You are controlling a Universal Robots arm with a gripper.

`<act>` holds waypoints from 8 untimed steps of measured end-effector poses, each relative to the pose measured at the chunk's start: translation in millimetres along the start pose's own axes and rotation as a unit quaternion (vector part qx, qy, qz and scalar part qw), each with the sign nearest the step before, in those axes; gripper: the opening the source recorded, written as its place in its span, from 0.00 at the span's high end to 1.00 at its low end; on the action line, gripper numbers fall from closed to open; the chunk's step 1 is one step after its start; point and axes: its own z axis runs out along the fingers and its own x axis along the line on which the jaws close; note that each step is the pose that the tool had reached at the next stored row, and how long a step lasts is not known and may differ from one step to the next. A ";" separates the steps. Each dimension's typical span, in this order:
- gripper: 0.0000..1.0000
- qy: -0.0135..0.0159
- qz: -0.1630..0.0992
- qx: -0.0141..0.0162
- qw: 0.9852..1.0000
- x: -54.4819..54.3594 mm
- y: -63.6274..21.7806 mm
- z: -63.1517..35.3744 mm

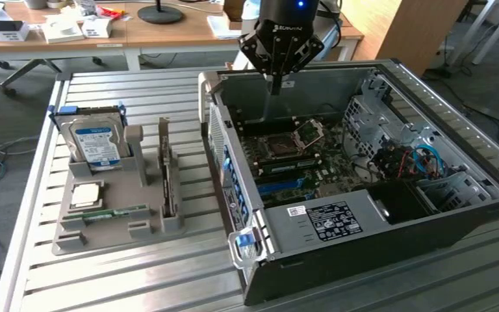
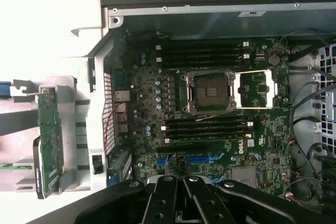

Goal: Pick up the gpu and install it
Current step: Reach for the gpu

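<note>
The gpu [image 1: 167,170] is a thin card standing on edge in a slot of the grey holder [image 1: 115,231], at the exterior view's left of the open computer case [image 1: 345,221]. Seen from the wrist, the gpu [image 2: 51,140] shows a green board face. My gripper [image 1: 275,86] hangs above the inside of the case, well away from the card, with its jaws shut and nothing between them. Its black fingers [image 2: 168,203] sit over the motherboard [image 2: 210,124].
The holder also carries a silver hard drive [image 1: 93,143], a square processor [image 1: 86,194] and a narrow green memory stick [image 1: 111,213]. Everything stands on a slatted metal table [image 1: 102,286]. Wooden desks [image 1: 145,29] with clutter stand behind. Cables [image 1: 405,162] crowd the case's near-right corner.
</note>
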 end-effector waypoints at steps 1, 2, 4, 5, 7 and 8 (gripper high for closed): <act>0.89 0.000 0.000 0.000 1.000 1.7 -0.1 0.0; 0.89 0.000 0.000 0.000 1.000 3.8 -0.3 -0.1; 0.89 0.000 0.000 0.000 1.000 8.7 -0.6 -0.2; 0.89 0.000 0.000 0.000 1.000 11.2 -0.8 -0.2; 0.89 0.000 0.000 0.000 1.000 16.2 -1.2 -0.3; 0.89 0.000 0.000 0.000 1.000 18.7 -1.4 -0.3</act>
